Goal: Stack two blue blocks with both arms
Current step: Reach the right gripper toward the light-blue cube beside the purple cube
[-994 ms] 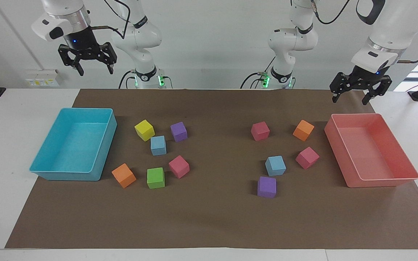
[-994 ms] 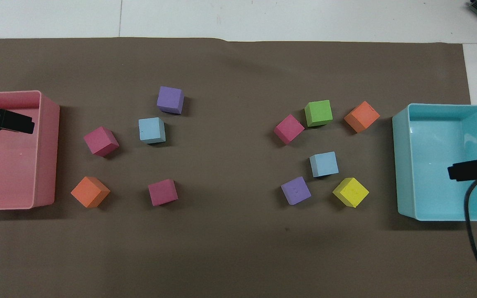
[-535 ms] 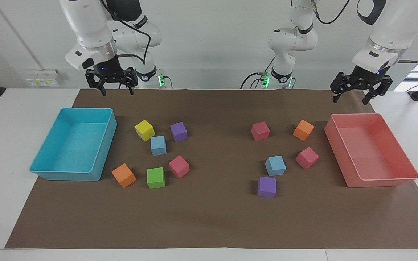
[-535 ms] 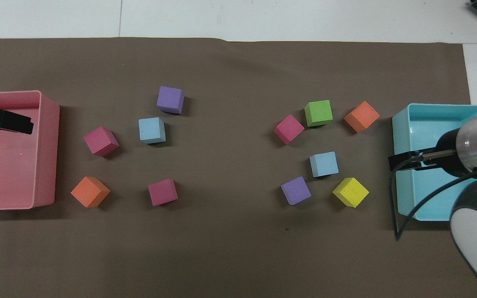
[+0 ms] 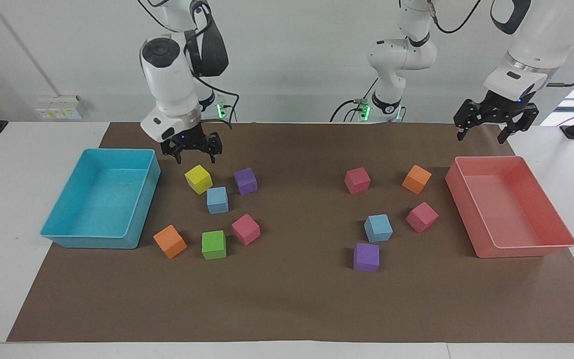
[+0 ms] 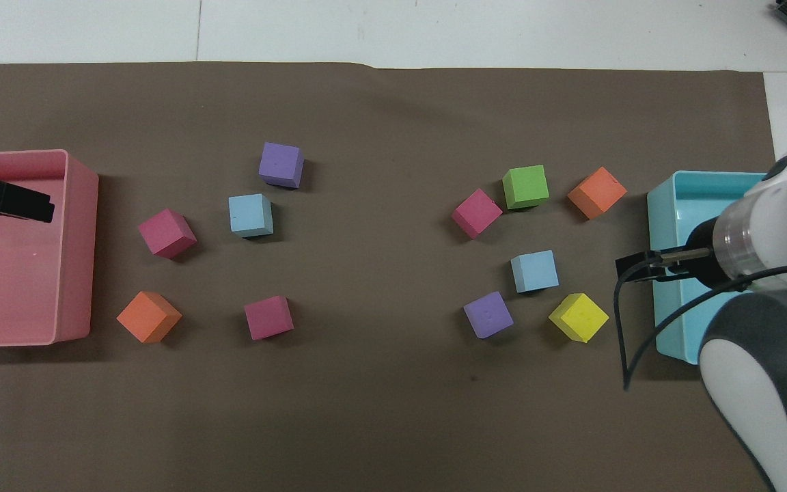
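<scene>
Two light-blue blocks lie apart on the brown mat. One blue block (image 5: pixel 217 200) (image 6: pixel 534 271) sits among the cubes at the right arm's end, between a yellow cube (image 5: pixel 198 178) and a pink cube (image 5: pixel 245 229). The other blue block (image 5: pixel 378 228) (image 6: pixel 251 215) lies at the left arm's end beside a purple cube (image 5: pixel 366 257). My right gripper (image 5: pixel 196 158) (image 6: pixel 639 268) hangs open and empty over the mat, well above and a little to the side of the yellow cube, next to the cyan tray. My left gripper (image 5: pixel 481 138) (image 6: pixel 4 198) waits open and empty, high over the pink tray.
A cyan tray (image 5: pixel 68 234) stands at the right arm's end and a pink tray (image 5: pixel 526 247) at the left arm's end. Purple (image 5: pixel 245 180), green (image 5: pixel 214 244), orange (image 5: pixel 170 241) (image 5: pixel 416 179) and pink (image 5: pixel 357 180) (image 5: pixel 421 217) cubes surround the blue blocks.
My right arm has swung in from high over the cyan tray toward the table's middle and come down partway, still well above the yellow cube. The left arm and all cubes have not moved.
</scene>
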